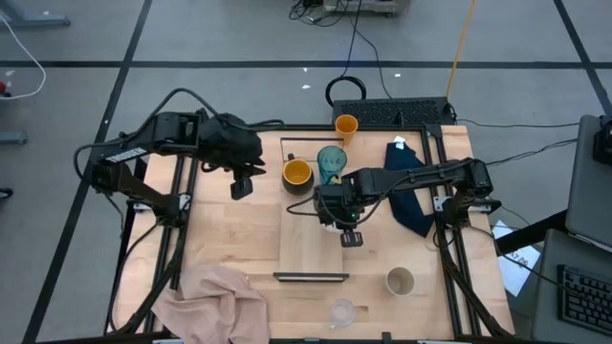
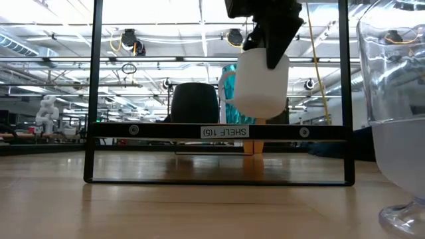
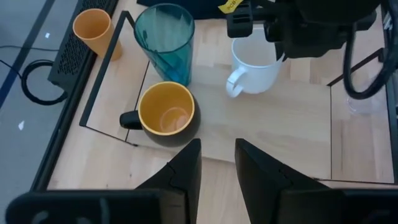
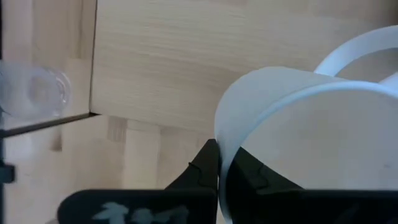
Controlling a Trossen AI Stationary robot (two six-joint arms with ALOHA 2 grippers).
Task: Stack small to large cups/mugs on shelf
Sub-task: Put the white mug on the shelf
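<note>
My right gripper [image 4: 219, 177] is shut on the white handled mug [image 2: 261, 83] and hangs over the pale wood shelf [image 1: 308, 250]. On the shelf's far end stand the teal tumbler [image 3: 165, 40] and the dark mug with orange-yellow inside [image 3: 165, 116], both on their bases. The small orange cup [image 1: 346, 125] stands beyond the shelf's far rail. The beige cup [image 1: 400, 281] and the tiny clear glass [image 1: 342, 311] stand on the table near its front edge. My left gripper [image 3: 217, 168] is open, left of the shelf and above the table. My right gripper pinches the white mug's wall at the rim [image 4: 219, 146], one finger inside the mug and one outside. The fingers [image 2: 273, 46] come from above, pointing down. The mug hangs upright below them, lifted clear of the shelf, its handle [image 3: 235, 81] free.
A pink cloth [image 1: 215, 298] lies at the table's near left corner, and a dark blue cloth [image 1: 411, 196] lies right of the shelf. The shelf's near rail [image 2: 219, 131] carries a label. The near half of the board [image 1: 311, 258] is bare.
</note>
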